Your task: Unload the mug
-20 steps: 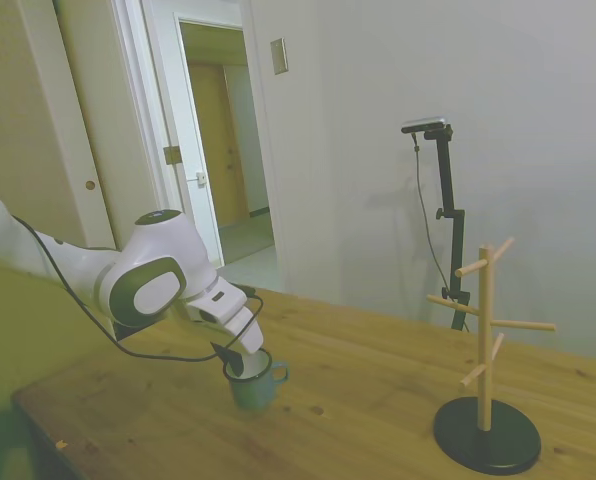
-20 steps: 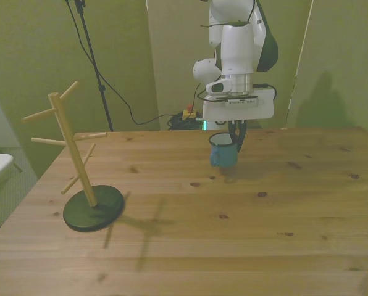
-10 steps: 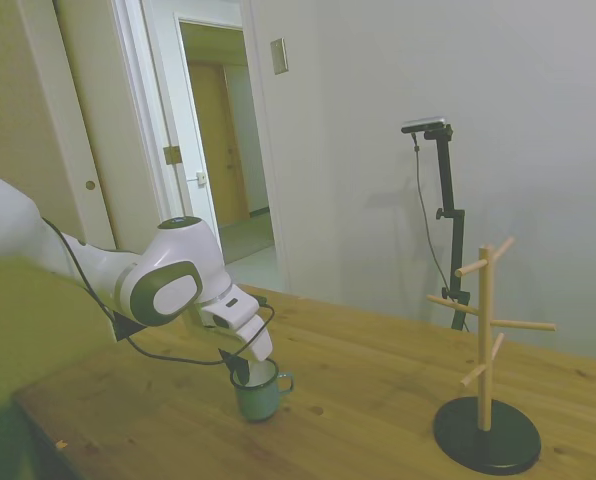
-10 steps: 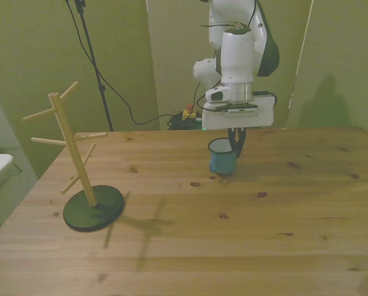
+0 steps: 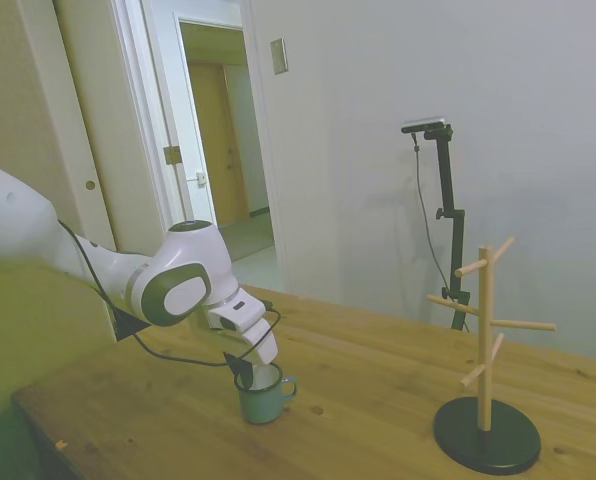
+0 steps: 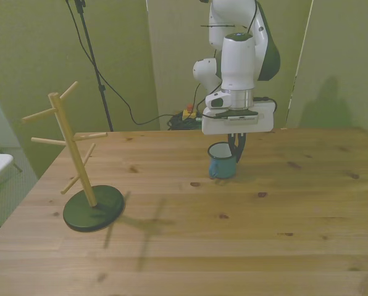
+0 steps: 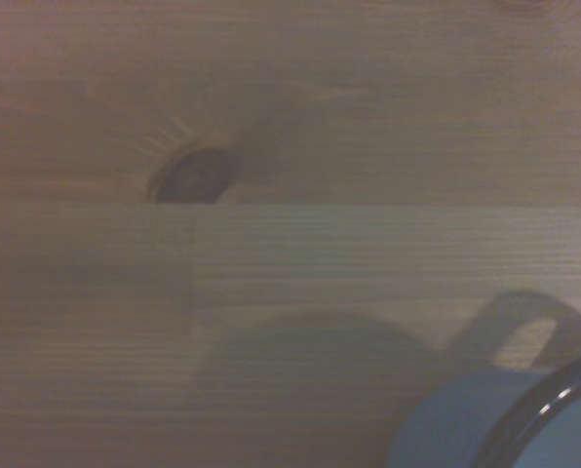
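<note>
the mug (image 5: 262, 395) stands upright on the table (image 6: 246, 234), toward the table's far side in the front view and a little to the front view's right of middle, its white inside showing and its small loop handle turned to about 3 o'clock in the side view. the end effector (image 5: 246, 372) reaches down at the mug's rim, at roughly 10 o'clock of the mug in the side view; its dark fingers sit at or over the rim, but i cannot tell whether they are apart or clamped on the rim.

a wooden mug tree (image 6: 73, 160) on a round dark base stands well apart from the mug, at about 8 o'clock of it in the front view, its pegs bare. bare boards lie between the two.

the wrist view shows the mug's blue wall and dark rim (image 7: 485, 429) close by, its shadow on the planks, and a dark knot (image 7: 191, 175) in the wood near it.
</note>
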You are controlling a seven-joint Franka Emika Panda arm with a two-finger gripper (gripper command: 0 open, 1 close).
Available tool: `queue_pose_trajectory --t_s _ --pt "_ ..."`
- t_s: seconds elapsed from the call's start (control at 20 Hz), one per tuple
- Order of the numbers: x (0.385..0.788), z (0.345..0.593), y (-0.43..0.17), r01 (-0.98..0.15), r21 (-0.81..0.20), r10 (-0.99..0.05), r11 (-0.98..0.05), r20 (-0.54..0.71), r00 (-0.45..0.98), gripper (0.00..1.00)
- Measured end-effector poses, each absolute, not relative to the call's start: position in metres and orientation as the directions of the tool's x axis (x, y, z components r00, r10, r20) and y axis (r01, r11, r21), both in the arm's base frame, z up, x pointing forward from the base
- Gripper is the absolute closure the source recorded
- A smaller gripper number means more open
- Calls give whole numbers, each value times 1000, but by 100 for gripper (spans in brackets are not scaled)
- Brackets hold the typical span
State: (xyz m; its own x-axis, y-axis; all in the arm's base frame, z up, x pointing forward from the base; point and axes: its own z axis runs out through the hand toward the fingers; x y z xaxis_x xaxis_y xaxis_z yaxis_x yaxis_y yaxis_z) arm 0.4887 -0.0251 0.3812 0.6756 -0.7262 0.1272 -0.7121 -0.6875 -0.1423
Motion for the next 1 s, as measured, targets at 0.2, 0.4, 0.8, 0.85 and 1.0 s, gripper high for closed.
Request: queue_pose_trajectory --t_s 0.2,0.4,0.8,0.85,1.0 --pt "488 380 -24 -710 -130 -722 -692 125 680 0" --pt "489 381 -24 -711 -129 -722 -692 124 680 0" --pt "491 385 -26 -714 -124 -725 -689 118 679 0" --pt "491 385 -26 -714 -123 -725 -689 117 679 0" --pt "491 386 -26 -714 -122 -725 -689 116 679 0"
